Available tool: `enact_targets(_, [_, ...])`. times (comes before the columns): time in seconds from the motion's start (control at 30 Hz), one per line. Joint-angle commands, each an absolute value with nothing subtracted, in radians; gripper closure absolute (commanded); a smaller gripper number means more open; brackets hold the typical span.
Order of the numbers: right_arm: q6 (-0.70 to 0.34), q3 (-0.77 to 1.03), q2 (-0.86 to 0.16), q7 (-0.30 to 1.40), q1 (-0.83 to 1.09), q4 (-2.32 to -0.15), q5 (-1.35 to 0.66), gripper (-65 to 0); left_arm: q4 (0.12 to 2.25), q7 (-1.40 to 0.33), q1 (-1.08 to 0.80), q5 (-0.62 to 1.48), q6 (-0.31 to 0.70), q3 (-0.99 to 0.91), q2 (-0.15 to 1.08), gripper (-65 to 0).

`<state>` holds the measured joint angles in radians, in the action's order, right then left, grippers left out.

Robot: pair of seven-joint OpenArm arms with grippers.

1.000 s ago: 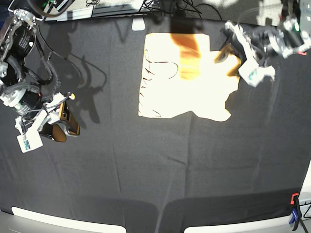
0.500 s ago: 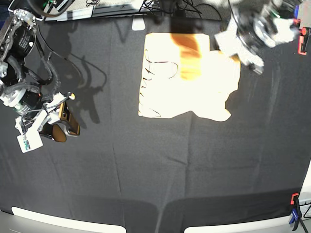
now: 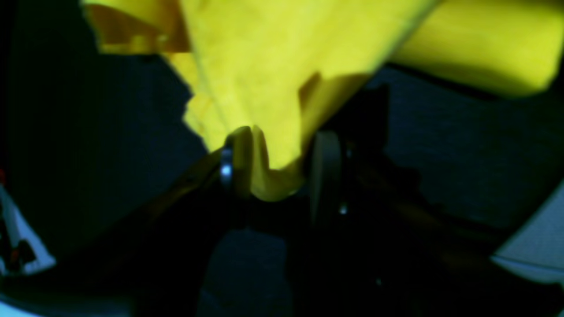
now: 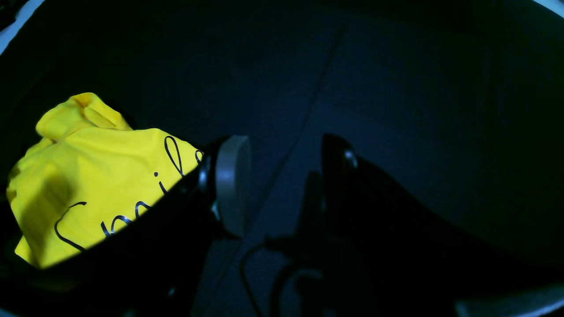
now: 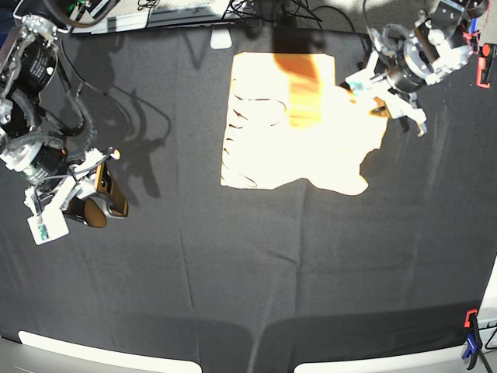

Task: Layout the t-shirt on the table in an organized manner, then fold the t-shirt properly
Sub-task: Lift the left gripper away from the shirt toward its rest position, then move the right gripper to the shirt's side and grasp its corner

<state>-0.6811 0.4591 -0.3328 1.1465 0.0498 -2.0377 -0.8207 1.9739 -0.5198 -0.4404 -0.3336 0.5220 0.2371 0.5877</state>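
The t-shirt (image 5: 299,124) lies spread at the far middle of the black-clothed table (image 5: 256,264). It glares pale yellow there and shows black cursive lettering on its left part. My left gripper (image 5: 371,97) is at the shirt's far right edge. In the left wrist view a bunch of the yellow fabric (image 3: 273,176) lies between its closing fingers (image 3: 238,163), and the cloth rises away from them. My right gripper (image 5: 97,203) is open and empty high over the bare cloth at the table's left. The right wrist view shows its gap (image 4: 282,185), with the shirt (image 4: 101,185) far off.
A red-and-blue clamp (image 5: 471,336) sits at the front right corner and a red clamp (image 5: 485,62) at the far right. Cables and equipment (image 5: 178,14) line the far edge, with a white tag (image 5: 221,39) nearby. White strips (image 5: 101,353) run along the front edge.
My left arm has turned and its gripper has come onto the shirt's right edge and is closing on it; that edge has shifted slightly. The right arm has not moved.
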Motion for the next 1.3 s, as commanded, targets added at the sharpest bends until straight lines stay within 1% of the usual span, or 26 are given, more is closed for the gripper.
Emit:
enact_targets(0.0, [-0.688, 0.463, -0.347, 1.121, 0.034, -2.055, -0.842, -25.9, 1.989, -0.507, -0.441, -0.333, 0.509, 0.233, 0.596, -14.9])
enact_targets(0.03, [-0.688, 0.463, -0.347, 1.121, 0.034, -2.055, -0.842, -25.9, 1.989, -0.507, -0.444, -0.332, 0.509, 0.233, 0.596, -10.7])
enact_targets(0.07, [-0.688, 0.463, -0.347, 1.121, 0.034, -2.055, -0.842, -25.9, 1.99, -0.506, -0.449, -0.331, 0.509, 0.233, 0.596, -4.6])
enact_targets(0.1, [-0.688, 0.463, -0.347, 1.121, 0.034, -2.055, -0.842, -25.8, 1.99, -0.507, -0.455, -0.323, 0.509, 0.233, 0.596, 0.0])
enact_targets(0.2, [-0.688, 0.463, -0.347, 1.121, 0.034, -2.055, -0.842, -25.8, 2.016, -0.525, -0.483, -0.261, 0.509, 0.233, 0.611, 0.0])
enact_targets(0.33, [-0.688, 0.463, -0.347, 1.116, 0.034, -2.055, -0.843, -25.8, 2.129, -0.63, -0.532, -0.135, 0.509, 0.23, 0.67, 0.0])
enact_targets(0.5, [-0.688, 0.463, -0.347, 1.118, 0.034, -2.055, -0.842, -25.8, 2.238, -0.636, -0.608, -0.065, 0.51, 0.229, 0.73, 0.0])
enact_targets(0.63, [-0.688, 0.463, -0.347, 1.121, 0.034, -2.055, -0.842, -25.8, 2.22, -0.644, -0.649, -0.081, 0.512, 0.229, 0.75, 0.0])
enact_targets(0.8, [-0.688, 0.463, -0.347, 1.121, 0.034, -2.055, -0.842, -25.9, 2.157, -0.646, -0.648, -0.096, 0.511, 0.229, 0.751, 0.0])
enact_targets(0.9, [-0.688, 0.463, -0.347, 1.121, 0.034, -2.055, -0.843, -25.9, 2.112, -0.72, -0.648, -0.107, 0.509, 0.229, 0.748, 0.0])
enact_targets(0.93, [-0.688, 0.461, -0.347, 1.121, 0.034, -2.055, -0.843, -25.9, 2.106, -0.747, -0.648, -0.107, 0.508, 0.229, 0.749, -5.5])
enact_targets(1.03, [-0.688, 0.413, -0.347, 1.108, 0.034, -2.053, -0.842, -25.9, 2.108, -0.805, -0.648, -0.095, 0.508, 0.229, 0.749, -26.0])
enact_targets(1.07, [-0.689, 0.382, -0.346, 1.1, 0.033, -2.051, -0.841, -25.9, 2.111, -0.807, -0.648, -0.095, 0.499, 0.229, 0.748, -29.7])
enact_targets(1.13, [-0.689, 0.305, -0.346, 1.073, 0.033, -2.048, -0.82, -25.9, 2.124, -0.803, -0.648, -0.091, 0.436, 0.229, 0.748, -30.6])
enact_targets(1.2, [-0.688, 0.22, -0.346, 1.008, 0.033, -2.048, -0.744, -25.8, 2.141, -0.783, -0.648, -0.096, 0.346, 0.229, 0.748, -30.6])
enact_targets(1.23, [-0.688, 0.178, -0.346, 0.972, 0.03, -2.048, -0.7, -24.6, 2.149, -0.767, -0.648, -0.096, 0.296, 0.229, 0.745, -30.6])
enact_targets(1.27, [-0.688, 0.138, -0.345, 0.941, 0.027, -2.048, -0.658, -20.9, 2.155, -0.746, -0.648, -0.091, 0.245, 0.229, 0.737, -30.5])
